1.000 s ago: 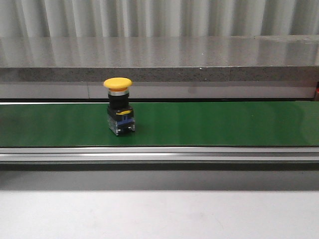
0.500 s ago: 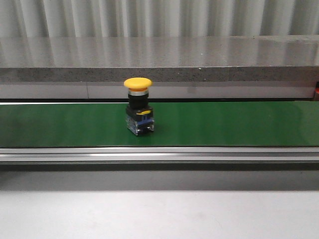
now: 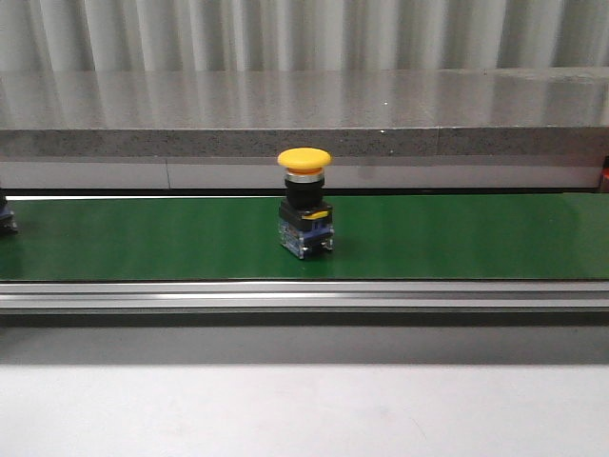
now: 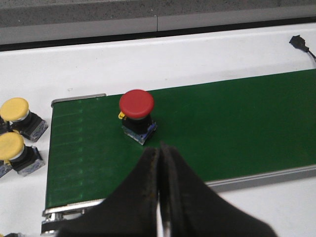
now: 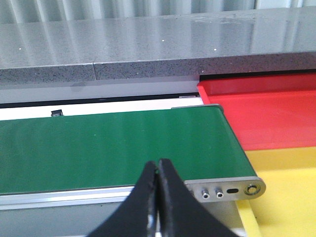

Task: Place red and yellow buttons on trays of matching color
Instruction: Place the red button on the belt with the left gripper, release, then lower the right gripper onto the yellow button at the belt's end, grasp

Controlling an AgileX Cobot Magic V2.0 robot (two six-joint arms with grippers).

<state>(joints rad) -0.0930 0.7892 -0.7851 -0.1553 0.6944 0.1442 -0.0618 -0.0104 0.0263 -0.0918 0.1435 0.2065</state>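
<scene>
A yellow button [image 3: 304, 202] stands upright on the green conveyor belt [image 3: 457, 238] near its middle in the front view. In the left wrist view a red button [image 4: 137, 114] stands on the belt [image 4: 237, 123] near its end, just beyond my left gripper [image 4: 159, 148], which is shut and empty. My right gripper [image 5: 157, 165] is shut and empty, over the belt's near rail beside the other end. A red tray [image 5: 266, 111] and a yellow tray [image 5: 286, 190] lie past that end. Neither gripper shows in the front view.
Two yellow buttons [image 4: 19, 116] [image 4: 15, 153] stand on the white table beside the belt's end in the left wrist view. A dark object [image 3: 6, 221] shows at the belt's left edge in the front view. A grey stone ledge [image 3: 304, 114] runs behind the belt.
The yellow button has travelled rightward along the belt, from left of centre to the middle. A dark object has appeared at the belt's left edge.
</scene>
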